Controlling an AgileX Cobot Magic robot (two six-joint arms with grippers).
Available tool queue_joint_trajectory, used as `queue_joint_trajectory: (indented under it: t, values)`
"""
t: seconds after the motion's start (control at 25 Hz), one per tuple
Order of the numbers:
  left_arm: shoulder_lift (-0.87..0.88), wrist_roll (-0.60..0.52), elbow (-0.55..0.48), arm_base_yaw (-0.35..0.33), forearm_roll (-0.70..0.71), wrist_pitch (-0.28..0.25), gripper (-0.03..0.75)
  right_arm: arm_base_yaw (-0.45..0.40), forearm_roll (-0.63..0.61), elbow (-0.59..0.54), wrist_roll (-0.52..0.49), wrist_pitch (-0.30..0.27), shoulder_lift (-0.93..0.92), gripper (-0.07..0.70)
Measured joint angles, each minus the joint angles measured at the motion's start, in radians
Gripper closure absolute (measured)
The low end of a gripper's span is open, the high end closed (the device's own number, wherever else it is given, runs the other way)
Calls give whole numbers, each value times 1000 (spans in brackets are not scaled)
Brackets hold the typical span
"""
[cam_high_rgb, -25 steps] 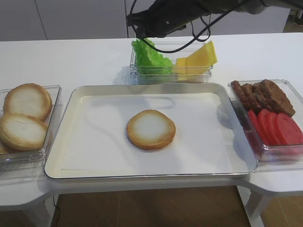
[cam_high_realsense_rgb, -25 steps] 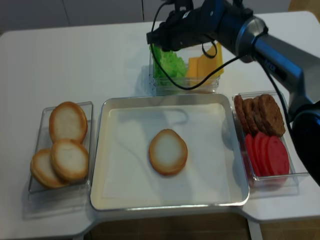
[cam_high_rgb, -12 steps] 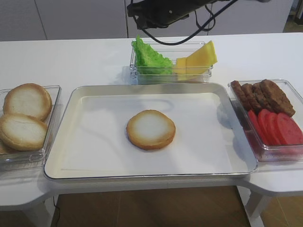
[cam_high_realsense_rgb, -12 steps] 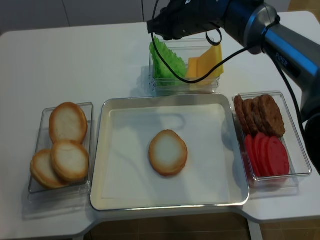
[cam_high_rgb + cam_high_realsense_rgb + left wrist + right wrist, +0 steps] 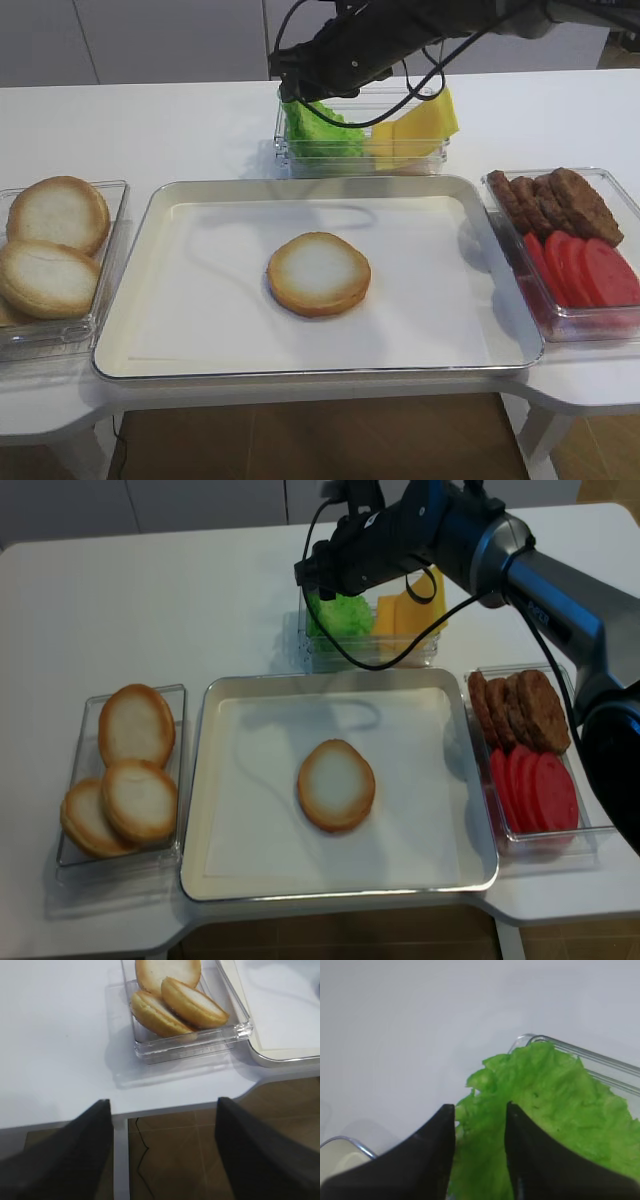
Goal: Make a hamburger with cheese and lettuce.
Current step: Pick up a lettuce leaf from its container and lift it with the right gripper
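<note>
Our right pincer [image 5: 480, 1110] hangs over lettuce [image 5: 540, 1110] in back tub [image 5: 368, 652], jaws apart astride leaf edge, ready to pinch. Bun half [image 5: 318, 273] waits mid-tray [image 5: 180, 200]; cheese [image 5: 425, 120] beside lettuce. Left pincer [image 5: 160, 1150] wide, idle off worktop [image 5: 55, 1035].

Right end effector [image 5: 296, 92] was raised clear above the lettuce [image 5: 318, 132] half a second ago, now dropped back down onto the leaf's left edge. Its jaws have parted from closed, and in the wrist view the leaf's frilly edge sits between the fingers [image 5: 432, 1160].
</note>
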State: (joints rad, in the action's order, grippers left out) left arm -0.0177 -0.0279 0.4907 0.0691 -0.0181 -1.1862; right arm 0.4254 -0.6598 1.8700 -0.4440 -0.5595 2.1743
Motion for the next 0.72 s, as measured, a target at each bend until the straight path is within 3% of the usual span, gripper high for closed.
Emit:
queue_joint_trajectory:
  t: [0.32,0.56,0.72]
  values:
    - [0,0,0,0,0,0,237,0,-58,0,0,0,2,358]
    - [0,0,0,0,0,0,237,0,-66,0,0,0,2,286]
    - [0,0,0,0,0,0,237,0,-26,0,0,0,4,316]
